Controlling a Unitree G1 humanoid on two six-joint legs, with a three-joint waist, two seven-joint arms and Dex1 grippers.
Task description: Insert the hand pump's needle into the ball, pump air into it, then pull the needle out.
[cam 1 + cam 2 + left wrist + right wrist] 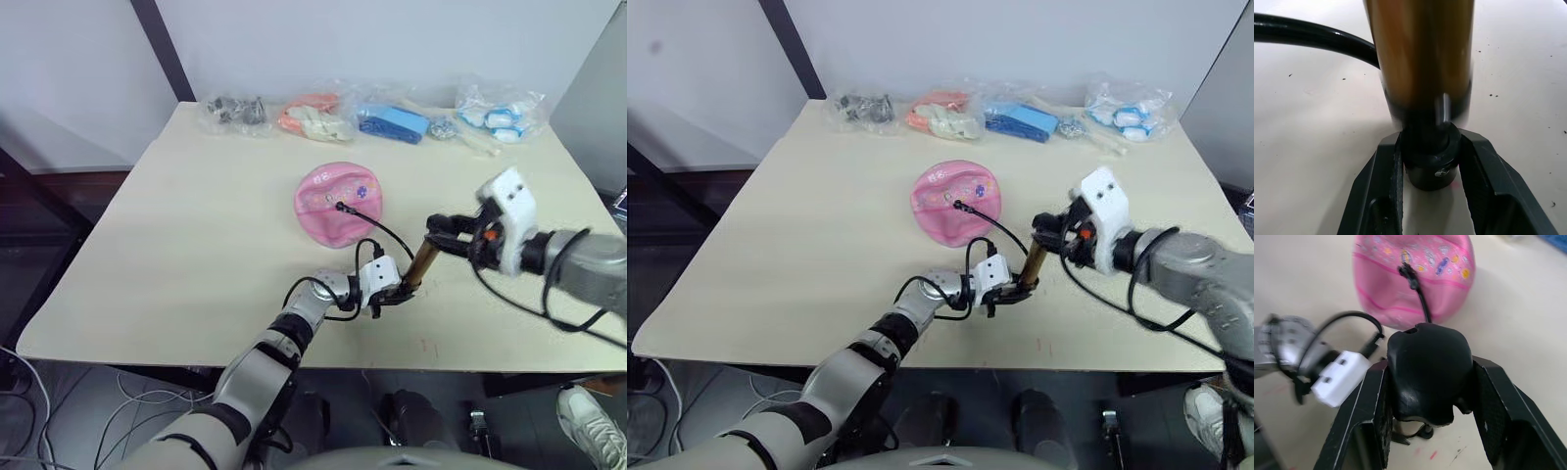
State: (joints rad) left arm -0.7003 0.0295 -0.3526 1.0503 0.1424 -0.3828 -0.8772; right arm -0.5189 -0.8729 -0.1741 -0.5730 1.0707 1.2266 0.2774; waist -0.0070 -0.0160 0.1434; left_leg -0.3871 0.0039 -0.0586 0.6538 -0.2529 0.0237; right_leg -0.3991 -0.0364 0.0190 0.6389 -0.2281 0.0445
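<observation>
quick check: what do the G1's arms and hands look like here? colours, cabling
Both arms are silver-grey metal with black joint segments. Each wrist carries a white plastic housing, and black cables loop loosely around it. The left hand and right hand each end in two black, angular fingers with textured inner pads.

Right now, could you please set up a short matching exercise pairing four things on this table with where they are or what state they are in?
Things:
1. gold-brass hand pump
2. pink printed rubber ball
3. black knob handle
4. thin metal needle on the black hose

States:
A. between the right gripper's fingers
B. base clamped by the left gripper
C. stuck in the ball's top
D. sagging, partly deflated, mid-table

Pairs: 1-B, 2-D, 3-A, 4-C
</observation>
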